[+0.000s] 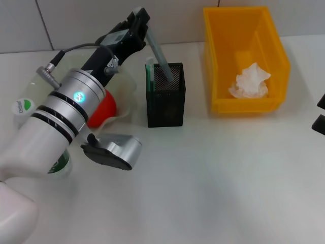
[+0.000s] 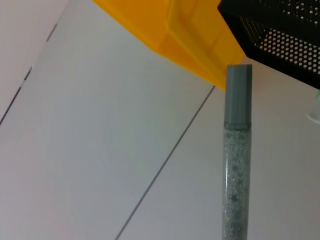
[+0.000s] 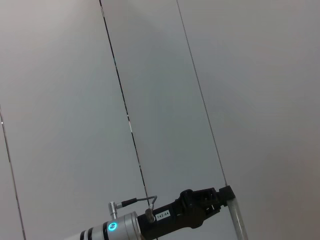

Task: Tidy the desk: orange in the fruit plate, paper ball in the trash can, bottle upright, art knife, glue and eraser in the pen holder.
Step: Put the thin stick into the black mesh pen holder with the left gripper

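left gripper (image 1: 143, 26) holds the glue (image 1: 161, 57), tilted, its lower end above the pen holder (image 1: 166, 101).

1. Glue (image 2: 236, 165): clear glittery tube, matt grey cap.
2. Holder (image 1: 166, 96): black perforated metal mesh.
3. Bin (image 1: 244, 61): glossy yellow plastic (crumpled white paper (image 1: 250, 81) inside).
4. Table (image 1: 213, 183): smooth matt white.

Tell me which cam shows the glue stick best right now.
Left wrist view: the glue stick stands upright right of centre, grey cap and glittery clear body plain. Head view shows it whole but thin, held by the left gripper, tip down above the pen holder. Right wrist view catches only a sliver at the frame's edge.
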Action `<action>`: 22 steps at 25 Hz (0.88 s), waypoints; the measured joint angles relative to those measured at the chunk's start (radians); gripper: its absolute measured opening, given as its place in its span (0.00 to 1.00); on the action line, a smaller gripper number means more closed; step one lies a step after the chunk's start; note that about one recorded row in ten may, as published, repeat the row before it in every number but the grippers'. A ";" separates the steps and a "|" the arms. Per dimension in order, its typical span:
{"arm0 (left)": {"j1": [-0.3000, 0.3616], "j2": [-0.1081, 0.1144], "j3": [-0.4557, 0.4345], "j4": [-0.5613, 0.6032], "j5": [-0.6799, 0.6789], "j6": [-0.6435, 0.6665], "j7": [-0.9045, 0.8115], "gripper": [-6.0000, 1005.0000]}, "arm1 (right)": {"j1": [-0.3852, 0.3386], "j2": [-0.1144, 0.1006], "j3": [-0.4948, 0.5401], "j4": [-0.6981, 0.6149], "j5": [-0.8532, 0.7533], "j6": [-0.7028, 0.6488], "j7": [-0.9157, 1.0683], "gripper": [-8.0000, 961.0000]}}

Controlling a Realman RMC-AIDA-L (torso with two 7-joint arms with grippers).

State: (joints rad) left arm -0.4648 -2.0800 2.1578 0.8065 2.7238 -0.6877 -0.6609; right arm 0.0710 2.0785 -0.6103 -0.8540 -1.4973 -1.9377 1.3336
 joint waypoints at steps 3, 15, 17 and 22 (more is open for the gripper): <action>0.000 0.000 0.006 0.000 0.000 -0.004 0.012 0.17 | 0.000 0.000 0.000 0.000 0.000 -0.004 0.001 0.61; -0.018 0.000 0.015 0.000 0.002 -0.015 0.055 0.17 | 0.000 0.000 0.000 -0.013 0.002 -0.008 0.014 0.61; -0.022 0.000 0.004 0.000 0.001 -0.008 0.057 0.17 | 0.000 0.000 0.000 -0.013 0.004 -0.009 0.015 0.61; -0.025 0.000 -0.021 -0.003 0.001 0.024 0.057 0.17 | 0.000 0.000 0.000 -0.013 0.005 -0.009 0.017 0.61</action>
State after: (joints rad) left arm -0.4897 -2.0801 2.1368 0.8038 2.7248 -0.6640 -0.6035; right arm 0.0706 2.0785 -0.6105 -0.8672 -1.4923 -1.9468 1.3508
